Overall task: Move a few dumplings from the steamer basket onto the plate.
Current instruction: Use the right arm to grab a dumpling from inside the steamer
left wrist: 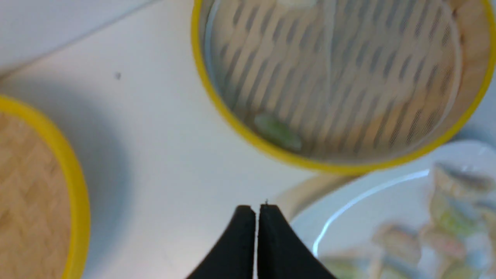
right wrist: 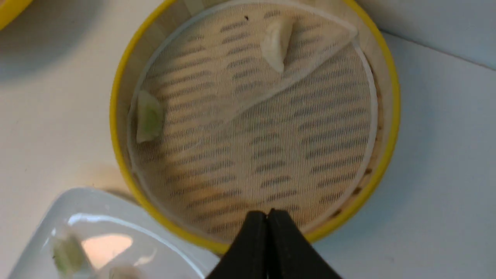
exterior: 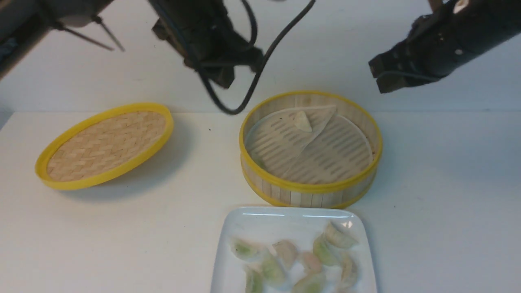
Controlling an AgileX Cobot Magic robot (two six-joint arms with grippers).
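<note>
1. Currently the steamer basket (exterior: 311,191) is sitting mid-desk, uncovered, just beyond the far edge of the plate (exterior: 260,221).
2. The basket's white liner (exterior: 329,156) is lying on the slats with one flap folded back toward the far-left side.
3. Two dumplings are lying in the basket: a pale dumpling (exterior: 302,121) is resting on the folded flap at the far side, and a green dumpling (right wrist: 148,118) is sitting against the left inner wall.
4. A cluster of plated dumplings (exterior: 287,252), green, pinkish and cream, is lying over the plate's near and right parts. The view is too blurred for an exact count.
5. The woven lid (exterior: 106,144) is sitting tilted on the desk (exterior: 183,211), well left of the basket.
6. The left claw (left wrist: 256,211) is hanging raised over the desk between lid and basket, fingers together with nothing between them.
7. The right claw (right wrist: 267,215) is hanging raised by the basket's right side, fingers likewise pressed together and holding nothing.
</note>
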